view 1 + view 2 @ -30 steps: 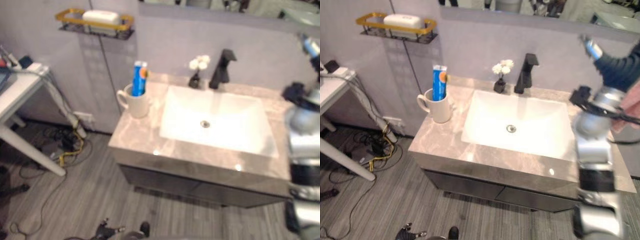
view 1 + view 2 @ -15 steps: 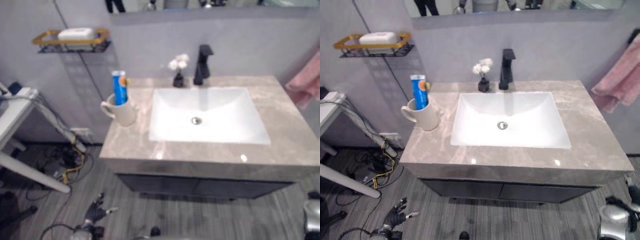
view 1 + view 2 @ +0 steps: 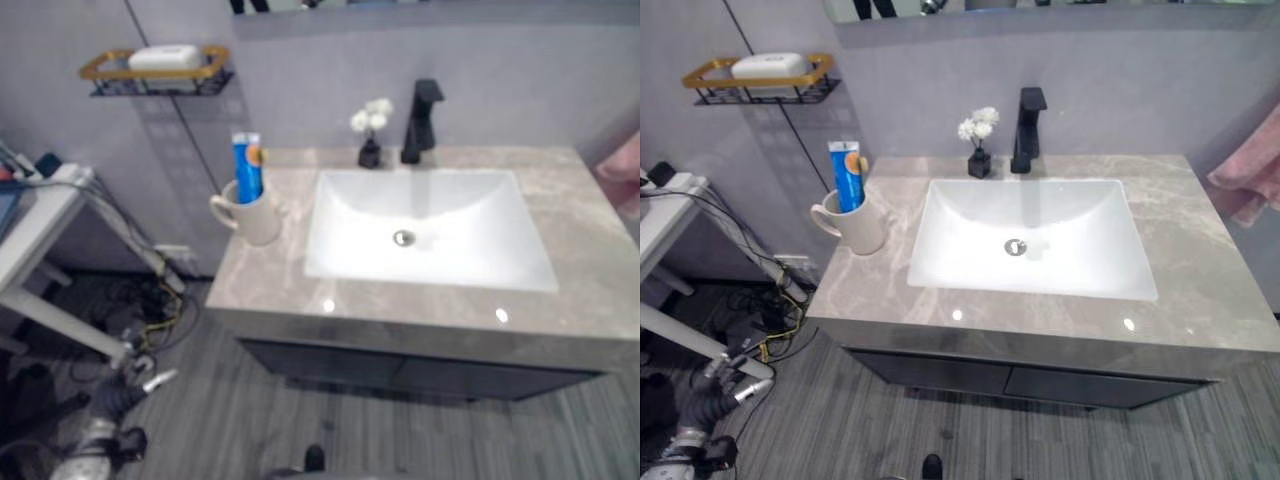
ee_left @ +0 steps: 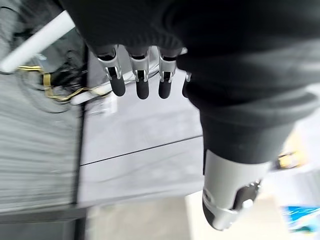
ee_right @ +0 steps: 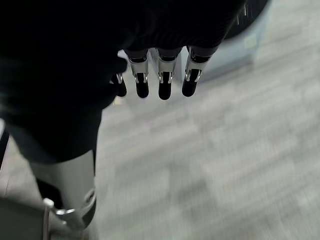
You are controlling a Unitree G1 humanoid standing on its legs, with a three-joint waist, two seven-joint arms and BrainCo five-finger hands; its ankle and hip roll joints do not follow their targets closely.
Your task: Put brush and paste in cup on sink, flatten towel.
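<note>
Left eye view: the right arm that stood at the view's right edge 1.0 s ago is gone from there; the blue paste tube (image 3: 248, 167) with the orange-tipped brush stands in the white ceramic cup (image 3: 252, 213) on the grey marble sink counter (image 3: 270, 275). Left hand (image 3: 128, 385) hangs low over the floor.
Right eye view: pink hanging towel (image 3: 1252, 180) at the right edge, bunched, nothing touching it; flattening looks not done.
Left wrist view: left hand's fingers (image 4: 140, 82) straight, holding nothing.
Right wrist view: right hand (image 5: 150, 75) relaxed, empty, over grey plank floor (image 5: 240, 160).
</note>
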